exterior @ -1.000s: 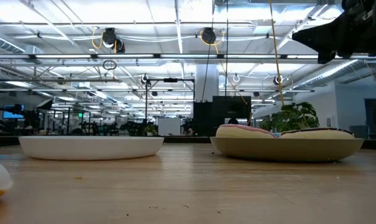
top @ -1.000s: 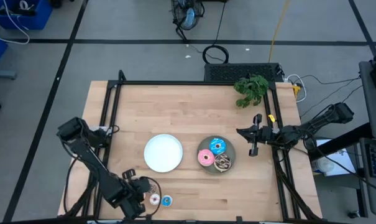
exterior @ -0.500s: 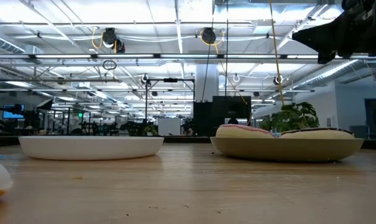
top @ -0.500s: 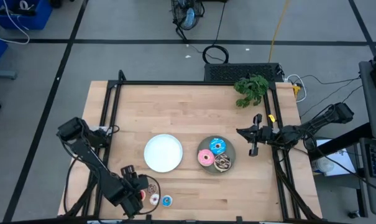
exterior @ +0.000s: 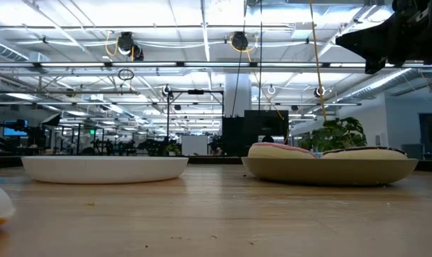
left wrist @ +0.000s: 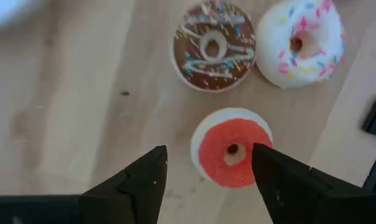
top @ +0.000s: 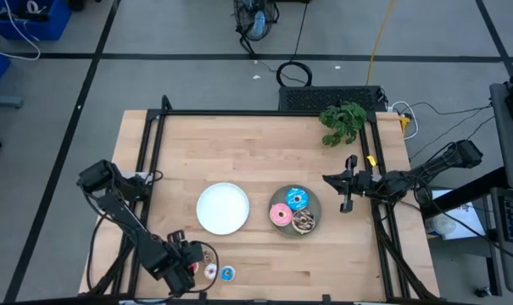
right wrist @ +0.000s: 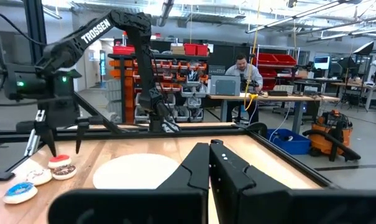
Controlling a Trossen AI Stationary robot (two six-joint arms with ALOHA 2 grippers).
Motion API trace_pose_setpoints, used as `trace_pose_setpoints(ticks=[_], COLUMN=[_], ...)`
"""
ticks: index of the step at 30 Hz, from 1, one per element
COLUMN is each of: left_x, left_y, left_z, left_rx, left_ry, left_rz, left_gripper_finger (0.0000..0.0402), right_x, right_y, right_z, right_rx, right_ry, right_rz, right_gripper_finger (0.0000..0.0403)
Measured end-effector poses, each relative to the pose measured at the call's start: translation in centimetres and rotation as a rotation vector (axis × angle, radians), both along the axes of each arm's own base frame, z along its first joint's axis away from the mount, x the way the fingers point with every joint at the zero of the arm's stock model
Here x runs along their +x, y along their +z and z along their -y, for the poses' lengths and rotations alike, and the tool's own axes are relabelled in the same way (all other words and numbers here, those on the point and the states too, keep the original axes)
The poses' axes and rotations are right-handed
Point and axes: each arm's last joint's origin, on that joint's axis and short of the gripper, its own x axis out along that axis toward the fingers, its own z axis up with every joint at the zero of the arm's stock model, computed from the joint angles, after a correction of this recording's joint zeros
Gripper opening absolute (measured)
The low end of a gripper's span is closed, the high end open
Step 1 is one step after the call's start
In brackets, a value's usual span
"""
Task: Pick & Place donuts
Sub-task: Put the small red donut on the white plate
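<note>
My left gripper (left wrist: 209, 171) hovers open near the table's near edge (top: 186, 261), pointing down. The tiny red donut (left wrist: 231, 149) lies flat on the table between its fingers. The right wrist view shows the left gripper (right wrist: 64, 148) just above that red donut (right wrist: 59, 160). The tiny brown donut (left wrist: 214, 45) and the tiny pink-white donut (left wrist: 299, 40) lie just beyond it. The tiny blue donut (top: 227, 273) lies to their right. The larger blue (top: 298, 200), pink (top: 281, 215) and brown (top: 304, 222) donuts rest on the grey plate (top: 317, 210). My right gripper (right wrist: 209, 163) is shut and waits above the table's right side (top: 344, 202).
The white plate (top: 223, 207) sits left of the grey plate, mid-table. A green plant sprig (top: 342, 120) lies at the far right corner. A black frame (top: 154, 144) borders the table. Bare wood stretches across the far half. A person sits at a desk (right wrist: 240, 68) beyond the table.
</note>
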Motion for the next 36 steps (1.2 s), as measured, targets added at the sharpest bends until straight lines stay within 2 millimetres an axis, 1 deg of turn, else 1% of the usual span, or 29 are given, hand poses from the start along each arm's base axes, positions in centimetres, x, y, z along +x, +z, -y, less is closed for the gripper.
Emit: trace_pose_setpoints(ticks=[3,8,12,19,22,25,30,32,34,36], left_x=[-0.2,-0.4,-0.4,-0.5,-0.7,-0.6,-0.1,0.0,0.0,0.0], left_y=[-0.7,-1.1,-1.6,-2.8,-3.3,-3.2,-2.3,-1.8,-1.1,-0.3], left_z=[-0.1,-0.5,-0.6,-0.8,-1.0,-0.9,-0.2,-0.1,-0.1,-0.2], left_rx=[-0.016,-0.001,-0.010,-0.058,-0.063,-0.067,-0.060,-0.056,-0.053,-0.042], left_ry=[-0.001,0.001,0.002,0.002,0.000,-0.037,-0.193,-0.222,-0.226,-0.233], left_rz=[-0.006,-0.018,-0.009,0.043,0.053,0.049,0.053,0.045,0.040,0.039], left_gripper_finger=[0.0236,0.0233,0.0222,0.0194,0.0172,0.0137,0.0051,0.0018,0.0014,0.0022], right_x=[0.0,0.0,0.0,0.0,0.0,0.0,0.0,0.0,0.0,0.0], right_y=[0.0,0.0,0.0,0.0,0.0,0.0,0.0,0.0,0.0,0.0], right_z=[0.0,0.0,0.0,0.0,0.0,0.0,0.0,0.0,0.0,0.0], right_rx=[0.000,-0.001,-0.001,-0.001,-0.001,-0.001,-0.001,-0.001,-0.001,-0.002], right_ry=[0.000,0.000,0.000,0.000,0.000,0.000,0.000,0.001,0.002,0.002], right_rz=[0.000,0.000,0.000,-0.001,-0.001,-0.001,-0.001,-0.001,-0.001,-0.001], right_gripper_finger=[0.0000,0.0000,0.0000,0.0000,0.0000,0.0000,0.0000,0.0000,0.0000,0.0000])
